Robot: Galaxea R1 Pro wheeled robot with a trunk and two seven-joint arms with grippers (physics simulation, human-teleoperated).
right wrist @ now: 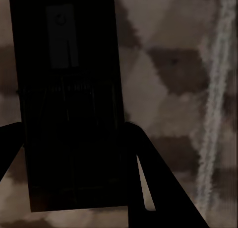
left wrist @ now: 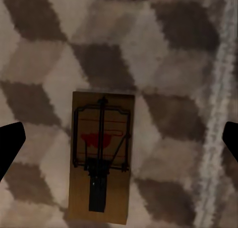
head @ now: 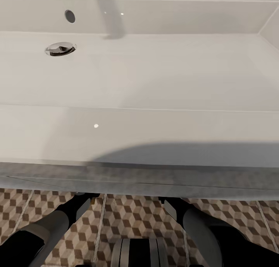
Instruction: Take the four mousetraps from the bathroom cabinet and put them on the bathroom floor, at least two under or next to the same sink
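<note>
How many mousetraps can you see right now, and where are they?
2. One mousetrap lies flat on the bathroom floor between the open left pincer fingers, untouched. A second, dark mousetrap sits in the right pincer. Others may be hidden.

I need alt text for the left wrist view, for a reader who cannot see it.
A wooden mousetrap lies flat on the cube-pattern tiled floor, with dark wire parts and a red mark on its board. The two dark tips of the open left pincer show at either side, not touching it. A pale grout line runs nearby.
</note>
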